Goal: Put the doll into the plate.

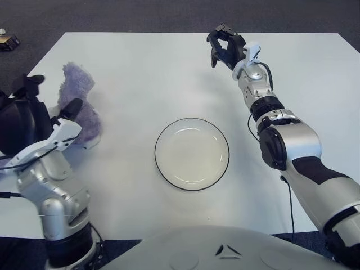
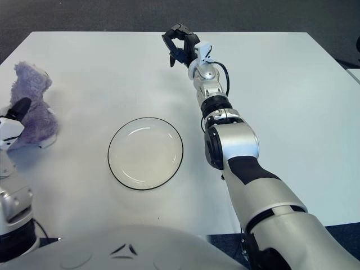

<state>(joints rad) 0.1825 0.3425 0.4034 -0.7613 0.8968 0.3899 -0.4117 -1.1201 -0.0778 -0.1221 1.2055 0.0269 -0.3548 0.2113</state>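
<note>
A purple plush doll (image 1: 80,109) sits upright near the left edge of the white table (image 1: 140,73). My left hand (image 1: 49,97) shows just left of the doll with its black fingers spread; one fingertip (image 1: 72,106) lies against the doll's side, and nothing is grasped. A white plate (image 1: 192,120) with a dark rim lies empty at the table's centre, well to the right of the doll. My right hand (image 1: 220,46) is stretched far out over the back of the table, fingers curled on nothing.
The table's left edge (image 1: 34,67) runs close behind the doll, with dark floor beyond it. A small object (image 1: 8,40) lies on the floor at the far left. My right forearm (image 1: 264,107) stretches along the plate's right side.
</note>
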